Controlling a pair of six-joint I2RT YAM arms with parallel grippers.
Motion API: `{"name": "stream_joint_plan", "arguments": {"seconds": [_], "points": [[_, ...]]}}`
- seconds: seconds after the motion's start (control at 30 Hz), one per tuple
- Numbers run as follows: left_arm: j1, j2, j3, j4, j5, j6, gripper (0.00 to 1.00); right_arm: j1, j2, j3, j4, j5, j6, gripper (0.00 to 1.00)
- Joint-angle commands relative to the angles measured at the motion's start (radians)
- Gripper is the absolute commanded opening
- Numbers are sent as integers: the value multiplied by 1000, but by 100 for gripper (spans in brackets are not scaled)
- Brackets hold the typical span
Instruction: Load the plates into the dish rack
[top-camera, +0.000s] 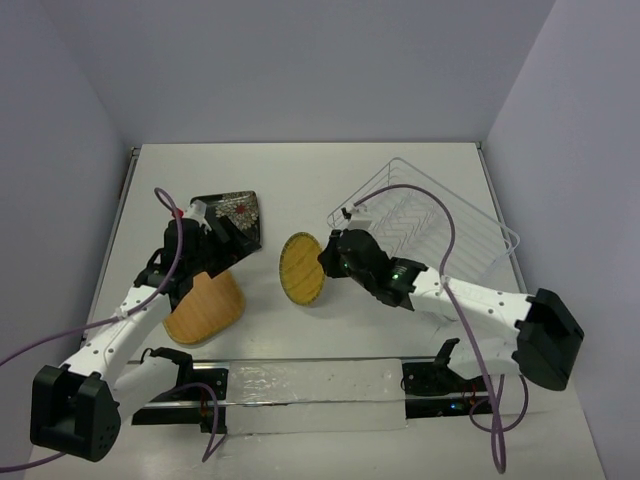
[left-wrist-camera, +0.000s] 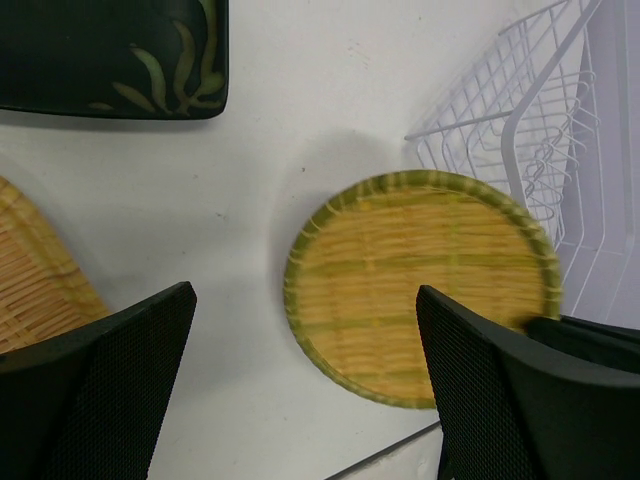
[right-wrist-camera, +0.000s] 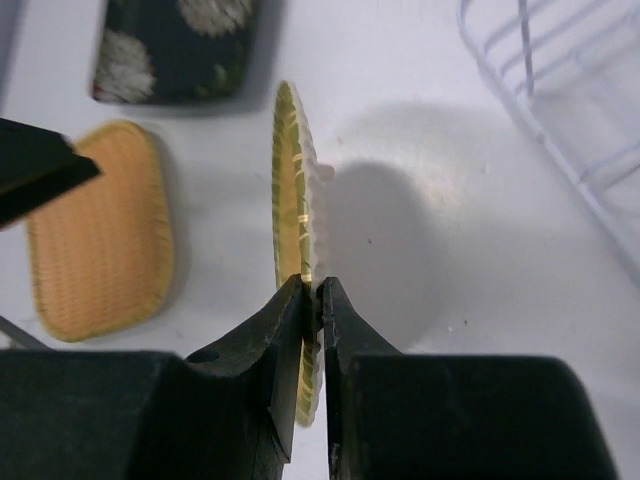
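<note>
Round woven bamboo plate up on edge, near vertical, at mid-table between the other two plates and the dish rack; the right wrist view shows it edge-on with its shadow on the table towards the rack. Cannot tell if its lower rim touches the surface. Right gripper pinched tight on the rim, one finger on each face, jaws nearly together. Rack just beyond that gripper at right rear, wire prongs upright, no plate in it. Black flowered plate lies at left rear, tan square plate at left front, both apart from the round one. Left gripper above those two, jaws spread fully wide, holding nothing; its camera looks across at the round plate's face.
</note>
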Motion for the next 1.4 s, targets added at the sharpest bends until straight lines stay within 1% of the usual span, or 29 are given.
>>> {"name": "stream_joint_plan", "arguments": {"seconds": [0.0,0.07,0.2,0.3,0.37,0.4,0.47,0.53,0.6,0.63,0.67,0.73,0.77,0.83,0.9,0.93,0.97,1.07,1.13,1.23,1.37], "points": [[-8,-33,69,5,-26,-18,99,6,-122,13,139,65,-94,0],[-8,-41,81,0,-37,-18,99,6,-168,32,139,118,-159,0],[-8,-33,118,-5,-58,-6,99,-8,-216,83,138,175,-260,0],[-8,-9,164,-15,-67,2,99,-55,-244,148,138,222,-386,0],[-8,9,186,-12,-73,8,99,-150,-248,199,136,207,-465,0],[-8,14,197,-13,-76,11,99,-183,-246,224,136,163,-503,0],[-8,35,223,-22,-101,25,99,-339,-232,277,133,38,-656,0],[-7,50,244,-32,-120,36,99,-391,-217,317,129,1,-764,0],[-6,61,268,-37,-140,43,99,-502,-192,393,85,-105,-945,0],[-7,66,271,-34,-150,43,99,-539,-177,418,56,-159,-986,0],[-8,66,272,-32,-170,40,99,-579,-167,442,-10,-220,-1020,0],[-6,68,274,-20,-191,30,99,-672,-140,500,-81,-339,-1137,0],[-6,66,273,-12,-200,27,99,-701,-138,503,-95,-366,-1176,0],[-6,61,270,4,-243,26,99,-797,-130,511,-134,-476,-1266,0],[-6,61,274,10,-281,29,99,-872,-111,535,-194,-629,-1336,0],[-6,62,280,9,-298,31,99,-903,-101,546,-210,-675,-1374,0],[-6,63,283,7,-312,31,99,-908,-94,550,-224,-713,-1393,0],[-5,81,324,-11,-393,42,99,-990,-27,625,-313,-780,-1493,0],[-5,105,352,-29,-440,55,99,-1006,38,667,-372,-782,-1526,0],[18,144,403,-38,-503,46,99,-1011,96,676,-384,-767,-1550,0],[103,202,445,-7,-457,55,99,-1020,154,699,-407,-749,-1565,0]]}}
